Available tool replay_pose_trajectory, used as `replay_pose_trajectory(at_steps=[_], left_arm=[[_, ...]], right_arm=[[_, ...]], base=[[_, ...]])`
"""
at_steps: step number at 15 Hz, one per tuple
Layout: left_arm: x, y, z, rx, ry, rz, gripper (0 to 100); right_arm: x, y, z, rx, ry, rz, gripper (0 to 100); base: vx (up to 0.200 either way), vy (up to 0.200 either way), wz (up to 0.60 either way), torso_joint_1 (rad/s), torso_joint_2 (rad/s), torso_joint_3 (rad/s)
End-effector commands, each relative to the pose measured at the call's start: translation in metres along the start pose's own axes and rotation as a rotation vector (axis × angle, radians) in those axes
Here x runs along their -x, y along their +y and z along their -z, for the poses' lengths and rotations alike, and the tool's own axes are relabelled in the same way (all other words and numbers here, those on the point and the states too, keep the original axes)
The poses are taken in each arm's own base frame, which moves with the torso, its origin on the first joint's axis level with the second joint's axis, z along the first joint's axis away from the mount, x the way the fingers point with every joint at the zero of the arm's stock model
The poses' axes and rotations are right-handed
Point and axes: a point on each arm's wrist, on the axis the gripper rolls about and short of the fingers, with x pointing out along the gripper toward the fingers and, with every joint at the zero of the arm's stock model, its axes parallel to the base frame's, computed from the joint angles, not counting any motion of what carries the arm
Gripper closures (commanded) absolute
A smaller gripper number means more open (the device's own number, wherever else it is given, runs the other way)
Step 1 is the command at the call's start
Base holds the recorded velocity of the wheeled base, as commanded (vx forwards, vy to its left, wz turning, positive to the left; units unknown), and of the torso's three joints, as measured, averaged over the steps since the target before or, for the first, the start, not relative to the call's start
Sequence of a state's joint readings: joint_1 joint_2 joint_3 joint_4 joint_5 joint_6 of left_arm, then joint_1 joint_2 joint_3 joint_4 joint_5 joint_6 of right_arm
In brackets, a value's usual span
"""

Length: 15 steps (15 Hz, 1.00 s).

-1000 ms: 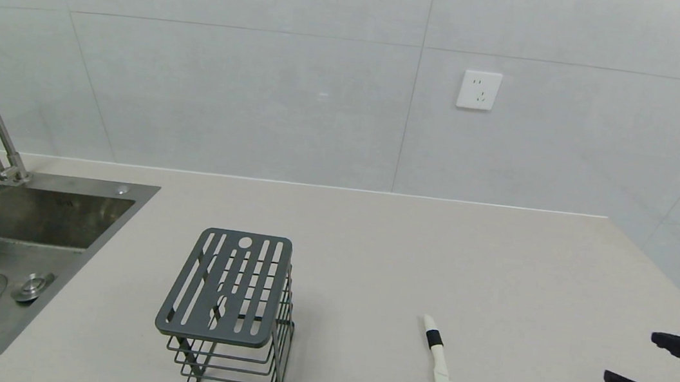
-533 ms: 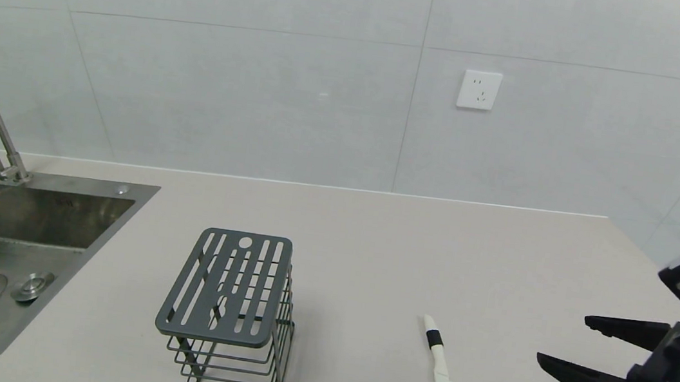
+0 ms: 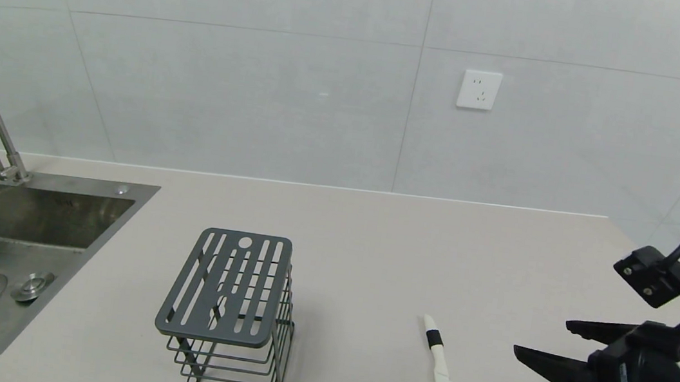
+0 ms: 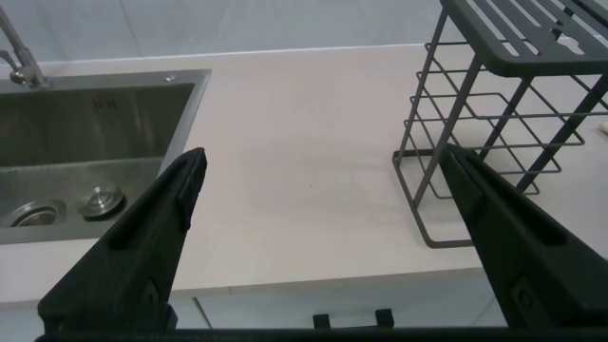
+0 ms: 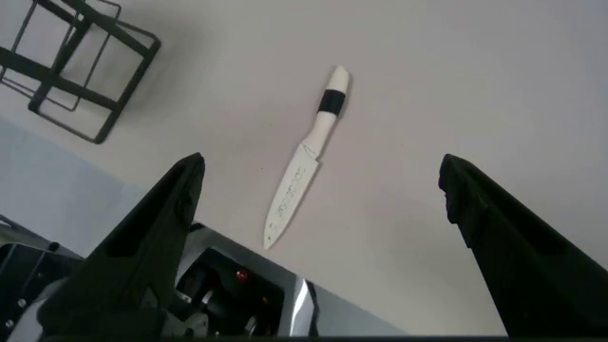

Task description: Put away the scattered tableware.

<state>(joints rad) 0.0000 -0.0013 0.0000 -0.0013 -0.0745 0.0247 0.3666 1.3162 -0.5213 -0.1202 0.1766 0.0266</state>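
Right gripper (image 3: 541,337) has come in leftward from the right edge, with more of its arm over the counter (image 3: 373,240) than before. Fingers spread apart, holding nothing. Tips point left toward the knife (image 3: 442,375), near it but not touching.

Knife: white, black band on handle, lying flat near the counter's near edge, right of the wire rack (image 3: 225,307).

Left gripper (image 4: 323,152): fingers wide apart, empty, at the near edge between sink (image 4: 114,114) and rack.
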Motion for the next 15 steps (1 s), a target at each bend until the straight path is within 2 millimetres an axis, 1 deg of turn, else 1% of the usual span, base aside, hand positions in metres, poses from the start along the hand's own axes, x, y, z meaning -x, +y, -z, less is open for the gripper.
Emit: replay_pose_trajectory(at_steps=[1,3,4,5,6,7,10,11,13,14,15], left_arm=[[0.0,0.0,0.0,-0.001,0.001,-0.001,0],[0.0,0.0,0.0,-0.001,0.001,-0.001,0],[0.0,0.0,0.0,0.0,0.001,-0.001,0],[0.0,0.0,0.0,-0.001,0.001,0.001,0],[0.0,0.0,0.0,-0.001,0.001,-0.001,0],[0.0,0.0,0.0,0.0,0.001,-0.001,0],[0.0,0.0,0.0,0.0,0.001,0.001,0],[0.0,0.0,0.0,0.0,0.001,-0.001,0],[0.0,0.0,0.0,0.002,0.001,-0.001,0],[0.0,0.0,0.0,0.002,0.001,0.001,0],[0.0,0.0,0.0,0.002,0.001,0.001,0]], right_arm=[[-0.007,0.013,-0.003,-0.031,0.019,-0.01,0],[-0.014,0.023,0.004,-0.057,0.078,-0.016,0],[-0.021,0.029,0.011,-0.052,0.147,-0.014,0],[-0.028,0.033,0.014,-0.039,0.186,-0.011,0],[-0.029,0.033,0.014,-0.038,0.189,-0.012,0],[-0.044,0.038,0.021,-0.016,0.256,0.016,0],[-0.065,0.039,0.028,-0.015,0.332,0.067,0],[-0.076,0.042,0.03,-0.035,0.359,0.088,0],[-0.086,0.05,0.031,-0.072,0.377,0.115,0],[-0.096,0.055,0.031,-0.094,0.389,0.125,0],[-0.101,0.056,0.031,-0.097,0.399,0.13,0]], base=[[0.0,0.0,0.0,0.0,0.0,0.0],[0.0,0.0,0.0,0.0,0.0,0.0],[0.0,0.0,0.0,0.0,0.0,0.0],[0.0,0.0,0.0,0.0,0.0,0.0],[0.0,0.0,0.0,0.0,0.0,0.0],[0.0,0.0,0.0,0.0,0.0,0.0],[0.0,0.0,0.0,0.0,0.0,0.0],[0.0,0.0,0.0,0.0,0.0,0.0],[0.0,0.0,0.0,0.0,0.0,0.0],[0.0,0.0,0.0,0.0,0.0,0.0],[0.0,0.0,0.0,0.0,0.0,0.0]])
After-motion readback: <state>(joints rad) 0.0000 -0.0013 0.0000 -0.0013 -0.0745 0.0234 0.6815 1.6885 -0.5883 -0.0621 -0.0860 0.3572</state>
